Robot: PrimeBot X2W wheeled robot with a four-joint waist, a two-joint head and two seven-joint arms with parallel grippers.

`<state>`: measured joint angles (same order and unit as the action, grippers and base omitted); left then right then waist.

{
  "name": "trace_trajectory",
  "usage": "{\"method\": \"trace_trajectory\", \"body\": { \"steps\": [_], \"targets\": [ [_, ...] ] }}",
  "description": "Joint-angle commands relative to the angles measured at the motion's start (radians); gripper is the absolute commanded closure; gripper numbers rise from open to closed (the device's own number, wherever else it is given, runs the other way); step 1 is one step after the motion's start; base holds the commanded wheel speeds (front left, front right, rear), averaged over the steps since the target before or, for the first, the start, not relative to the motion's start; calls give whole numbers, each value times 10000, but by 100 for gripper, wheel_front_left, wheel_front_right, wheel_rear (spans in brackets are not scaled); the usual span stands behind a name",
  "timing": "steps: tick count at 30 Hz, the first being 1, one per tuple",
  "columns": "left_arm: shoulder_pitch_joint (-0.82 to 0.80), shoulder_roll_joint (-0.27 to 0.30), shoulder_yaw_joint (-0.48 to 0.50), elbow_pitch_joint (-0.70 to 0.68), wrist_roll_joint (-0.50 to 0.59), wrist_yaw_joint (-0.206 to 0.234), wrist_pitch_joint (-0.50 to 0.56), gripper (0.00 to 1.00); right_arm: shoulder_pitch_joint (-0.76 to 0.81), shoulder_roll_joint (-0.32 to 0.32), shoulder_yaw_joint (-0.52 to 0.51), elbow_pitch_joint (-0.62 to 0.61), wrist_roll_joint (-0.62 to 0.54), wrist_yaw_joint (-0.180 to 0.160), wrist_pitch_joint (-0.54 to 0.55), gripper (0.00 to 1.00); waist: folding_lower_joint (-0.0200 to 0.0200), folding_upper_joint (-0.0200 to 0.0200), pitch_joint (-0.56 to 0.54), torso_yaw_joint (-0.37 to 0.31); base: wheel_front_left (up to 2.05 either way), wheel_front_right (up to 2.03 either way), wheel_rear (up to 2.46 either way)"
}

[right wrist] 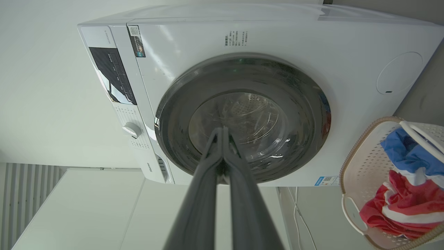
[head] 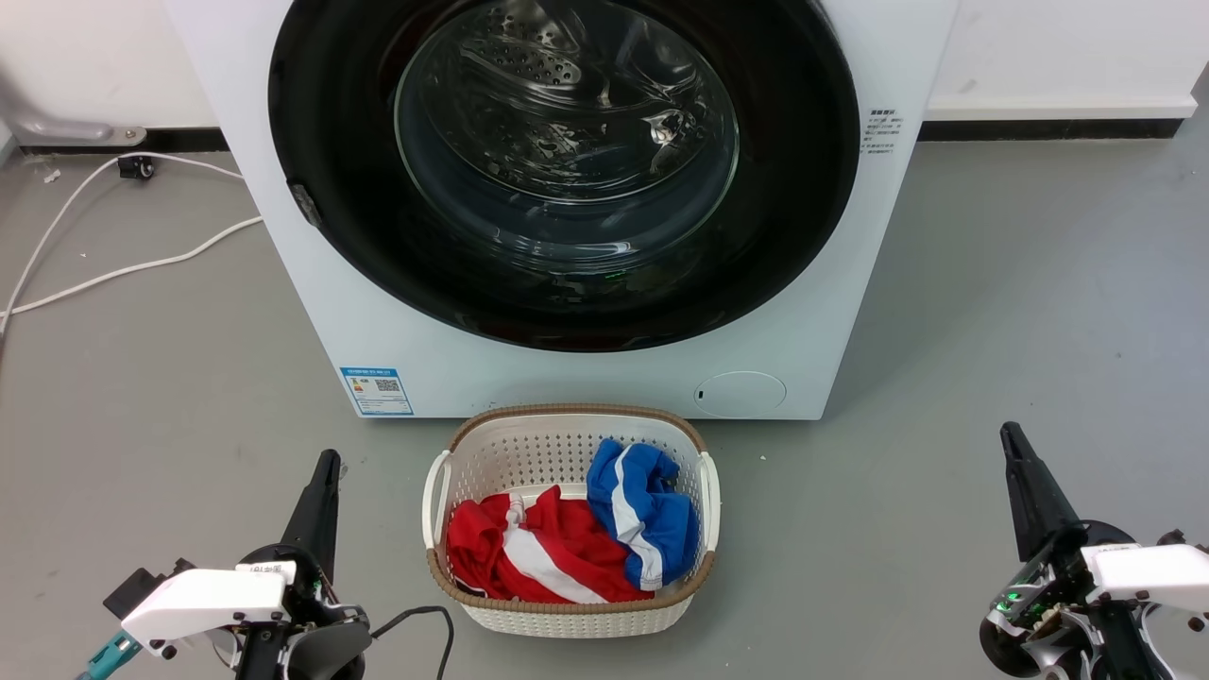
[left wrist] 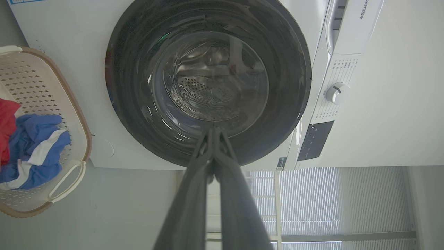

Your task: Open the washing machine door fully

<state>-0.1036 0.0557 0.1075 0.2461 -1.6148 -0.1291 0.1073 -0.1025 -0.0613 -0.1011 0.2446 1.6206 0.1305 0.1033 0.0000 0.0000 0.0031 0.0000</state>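
The white washing machine (head: 831, 312) stands ahead of me on the grey floor. Its round glossy black washing machine door (head: 784, 236) lies flat against the front, closed, with the steel drum visible through the clear glass centre. The washing machine door (left wrist: 138, 114) and the washing machine (left wrist: 79, 52) also fill the left wrist view; in the right wrist view the washing machine door (right wrist: 305, 128) sits in the washing machine (right wrist: 194, 41). My left gripper (head: 326, 463) is low at the left, fingers together, holding nothing. My right gripper (head: 1011, 436) is low at the right, also shut and empty. Both are well short of the machine.
A white laundry basket (head: 567, 434) with red and blue clothes stands on the floor right in front of the machine, between my grippers. White cables (head: 113, 269) trail on the floor at the left. A white wall runs behind.
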Motion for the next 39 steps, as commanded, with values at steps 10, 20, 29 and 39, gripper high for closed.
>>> {"method": "trace_trajectory", "body": {
  "steps": [10,20,29,39],
  "targets": [
    [-91,-19,46,5,34,-28,50,100,-106,47,-33,15,-59,6,30,100,0,0,0,0,0,0,0],
    [-90,-23,54,5,43,-29,41,100,-108,58,-47,15,-71,4,46,100,0,0,0,0,0,0,0],
    [-91,-28,61,5,51,-29,48,100,-110,68,-59,16,-88,4,62,100,0,0,0,0,0,0,0],
    [-91,-33,67,5,54,-29,51,100,-111,77,-72,17,-104,4,78,100,0,0,0,0,0,0,0]
  ]
}}
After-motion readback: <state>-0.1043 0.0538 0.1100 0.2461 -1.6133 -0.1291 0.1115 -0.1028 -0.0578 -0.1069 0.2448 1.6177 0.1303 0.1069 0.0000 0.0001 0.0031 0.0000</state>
